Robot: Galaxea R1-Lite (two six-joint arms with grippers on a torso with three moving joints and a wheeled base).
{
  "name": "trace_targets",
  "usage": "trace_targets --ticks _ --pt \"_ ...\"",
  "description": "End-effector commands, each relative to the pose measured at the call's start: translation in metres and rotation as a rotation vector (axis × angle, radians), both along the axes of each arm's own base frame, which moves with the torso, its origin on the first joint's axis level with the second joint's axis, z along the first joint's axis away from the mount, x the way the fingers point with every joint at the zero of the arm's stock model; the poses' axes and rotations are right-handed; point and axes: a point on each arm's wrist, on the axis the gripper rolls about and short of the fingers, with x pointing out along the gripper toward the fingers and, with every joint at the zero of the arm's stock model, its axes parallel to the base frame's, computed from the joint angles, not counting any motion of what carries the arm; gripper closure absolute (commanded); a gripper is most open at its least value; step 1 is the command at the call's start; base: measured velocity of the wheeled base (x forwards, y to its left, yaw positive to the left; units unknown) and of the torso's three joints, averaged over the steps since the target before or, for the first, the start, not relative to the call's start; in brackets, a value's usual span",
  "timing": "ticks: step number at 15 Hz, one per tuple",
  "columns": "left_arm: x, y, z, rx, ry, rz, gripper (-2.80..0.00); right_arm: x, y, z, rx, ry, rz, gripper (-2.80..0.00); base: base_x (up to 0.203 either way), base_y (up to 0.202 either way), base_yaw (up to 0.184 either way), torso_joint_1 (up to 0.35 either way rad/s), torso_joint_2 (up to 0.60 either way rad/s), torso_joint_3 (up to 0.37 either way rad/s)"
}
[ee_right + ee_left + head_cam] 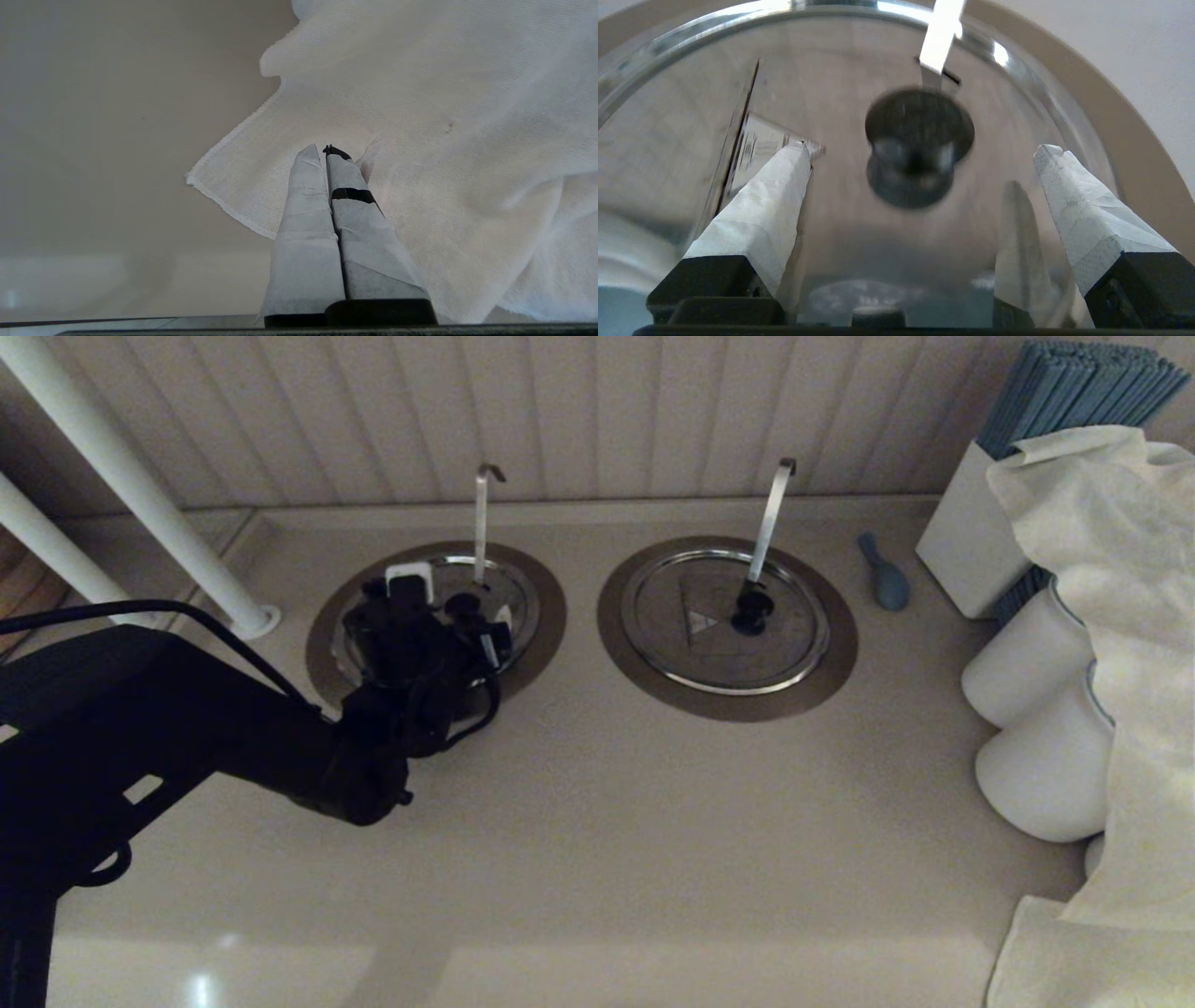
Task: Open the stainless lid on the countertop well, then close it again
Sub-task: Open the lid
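Head view overlooks counter; left wrist view close above stainless lid [831,116].

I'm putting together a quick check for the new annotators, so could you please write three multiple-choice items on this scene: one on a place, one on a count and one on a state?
1. Where is the left gripper?
A. Over the left lid
B. At the front edge
C. Against the back wall

2. How many round steel lids are there?
A. One
B. Two
C. Three

3. How does the left gripper stand at the knob?
A. Shut on it
B. Open, a finger on either side
C. Shut beside it

Key:
1 A: the head view shows the arm reaching over the left lid.
2 B: the left lid and the right lid sit side by side.
3 B: the left wrist view shows both fingers apart, clear of the knob.
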Motion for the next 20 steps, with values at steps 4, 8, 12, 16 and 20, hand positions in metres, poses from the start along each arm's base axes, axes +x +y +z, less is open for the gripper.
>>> trace_targets --ticks 4,8,12,16,20 --pt "0.024 -0.002 -0.005 -0.032 -0.042 0.032 -2.8 0.0 0.0 0.0 0.0 -0.001 0.0 0.0 0.0 0.0 0.0 0.0 0.0 0.0" --pt "0.025 -0.002 0.001 -0.044 -0.065 0.034 -2.8 0.0 0.0 0.0 0.0 0.0 0.0 0.0 0.0 0.0 0.0 0.0 0.0 0.0" --pt "0.029 0.018 0.008 -0.047 -0.085 0.076 -2.8 0.0 0.0 0.0 0.0 -0.001 0.001 0.0 0.0 0.0 0.0 0.0 0.0 0.0" --pt "0.024 0.039 0.034 -0.06 -0.135 0.11 -2.8 0.0 0.0 0.0 0.0 -0.001 0.0 0.0 0.0 0.0 0.0 0.0 0.0 0.0" --pt "0.023 0.038 0.032 -0.055 -0.126 0.108 -2.8 0.0 0.0 0.0 0.0 0.0 0.0 0.0 0.0 0.0 0.0 0.0 0.0 0.0"
